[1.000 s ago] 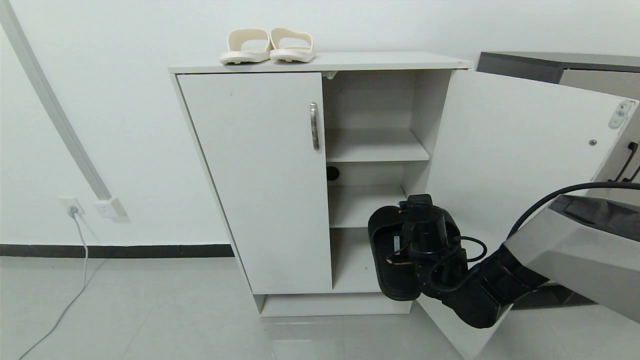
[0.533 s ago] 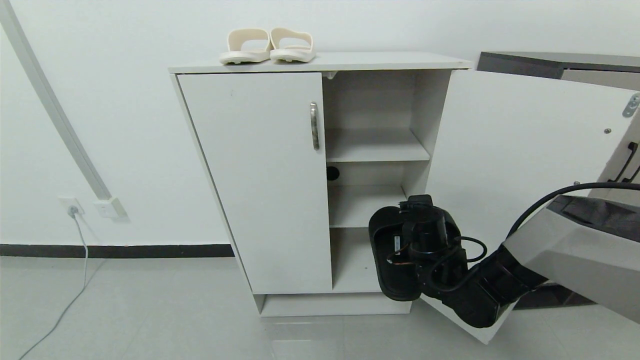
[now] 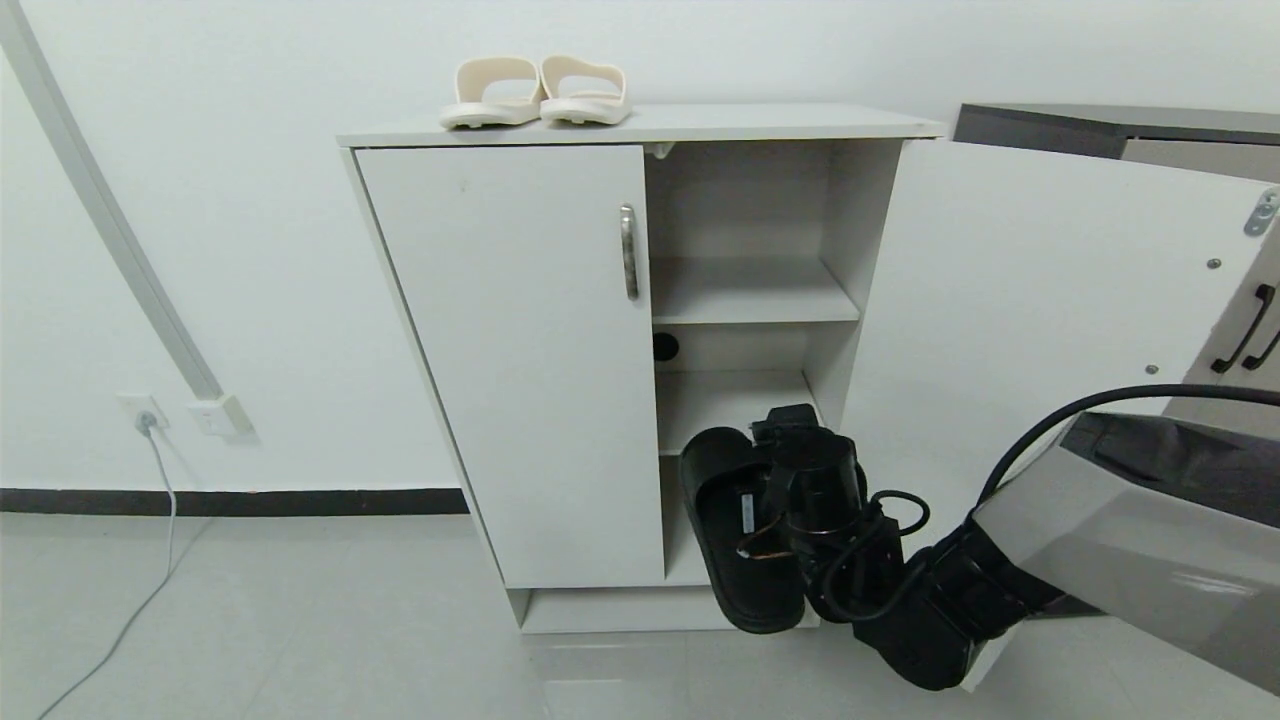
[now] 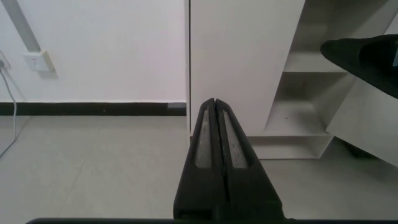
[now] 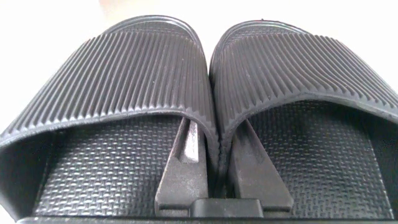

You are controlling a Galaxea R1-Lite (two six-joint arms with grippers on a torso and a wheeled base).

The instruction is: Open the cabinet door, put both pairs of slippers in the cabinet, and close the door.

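black slippers (image 3: 735, 530) in right end effector (image 5: 216, 149), just before open cabinet (image 3: 640, 125)

I've got the white wooden two-door cabinet (image 3: 760, 125) with its right door (image 3: 1000, 300) swung wide and its left door (image 3: 520, 360) shut. The cream rubber slippers (image 3: 540, 92) sit side by side on top. The black ribbed slide slippers (image 3: 735, 530), pressed together and tilted on end, hang before the bottom compartment, clamped in my right gripper (image 5: 214, 168).

Head view: high, facing cabinet (image 3: 520, 360) front. Left wrist: low, sharing its open shelves (image 4: 292, 118). Right wrist: close on black slippers (image 5: 149, 81).
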